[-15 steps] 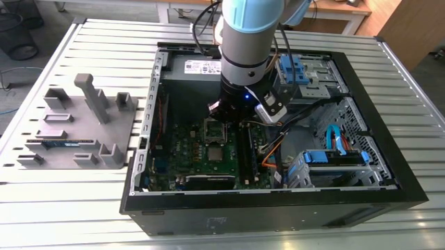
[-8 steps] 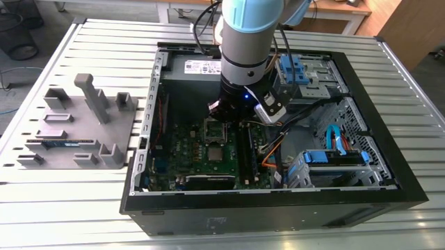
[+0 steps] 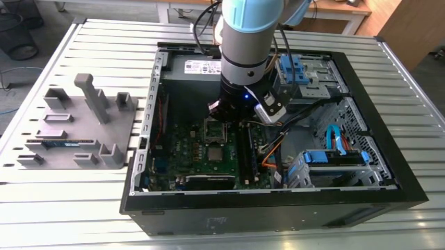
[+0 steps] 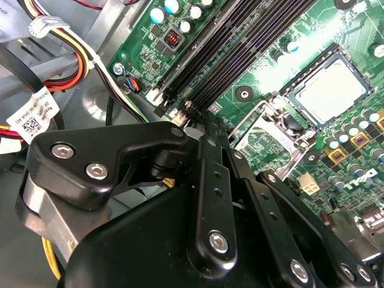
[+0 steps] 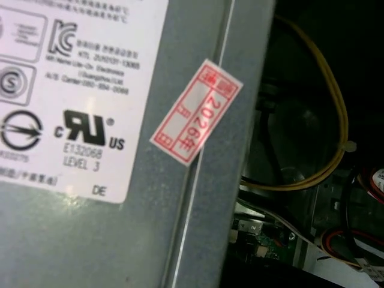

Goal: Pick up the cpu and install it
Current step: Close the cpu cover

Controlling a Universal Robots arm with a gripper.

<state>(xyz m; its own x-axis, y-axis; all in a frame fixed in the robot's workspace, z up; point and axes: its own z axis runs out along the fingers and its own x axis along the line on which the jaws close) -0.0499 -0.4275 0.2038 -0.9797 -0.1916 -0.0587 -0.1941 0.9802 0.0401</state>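
The cpu [image 4: 333, 93] is a silver-grey square lying flat in a dark socket frame on the green motherboard [image 4: 240, 36]. In the exterior view the cpu [image 3: 215, 154] sits near the board's middle. The silver hinged frame [image 4: 264, 135] stands open right beside it, toward my gripper. My gripper [image 4: 191, 114] hangs low over the board by that frame, a short way from the cpu. Its black fingers meet at the tips with nothing seen between them. In the exterior view the gripper [image 3: 222, 119] sits under the arm's wrist, just behind the hinged frame [image 3: 214, 130].
The open black computer case [image 3: 278, 205] walls the board in on all sides. Black memory slots [image 4: 228, 54], wire bundles [image 4: 66, 78] and blue drive cages [image 3: 334, 156] crowd the board. The grey power supply [image 5: 120, 198] is close. A grey fixture [image 3: 76, 130] holds a memory stick [image 3: 59, 141].
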